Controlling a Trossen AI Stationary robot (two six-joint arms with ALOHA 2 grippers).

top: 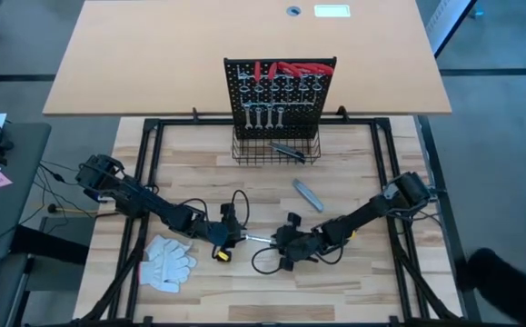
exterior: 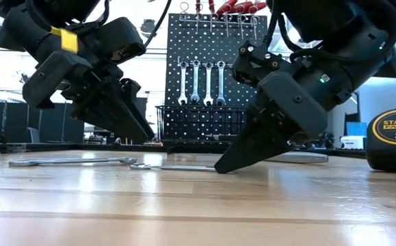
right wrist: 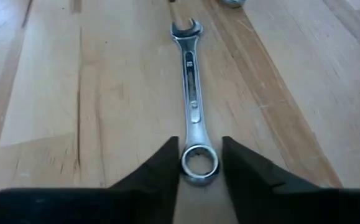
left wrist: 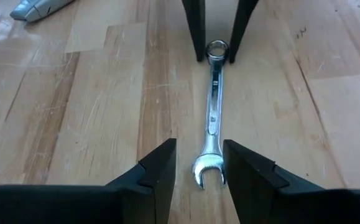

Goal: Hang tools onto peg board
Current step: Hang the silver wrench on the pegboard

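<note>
Silver wrench point(top: 259, 239) lies flat on the wood table point(top: 353, 291), near-centre, between both grippers. Left gripper point(left wrist: 198, 171) has its jaws part open, held above the open-end head; the pads do not touch it. Right gripper point(right wrist: 198, 165) straddles the ring end, fingers just beside the ring, nothing lifted; wrench sits on the table.

Counts, left to right from the high view: one pair of white gloves point(top: 167, 262) at near left, one wrench between the grippers, one grey utility knife point(top: 307, 194) right of centre. Far centre: one peg board point(top: 281, 91) with four wrenches point(top: 266, 115) hung in a row, red-handled pliers point(top: 290, 69) along the top (count unclear), one dark tool point(top: 288, 152) in the wire basket point(top: 244, 154).

The low view shows a second loose wrench point(exterior: 71, 161) on the table at left and the yellow-black tape measure point(exterior: 392, 140) at far right. Each wrist view shows which end of the wrench is nearest its fingers.
</note>
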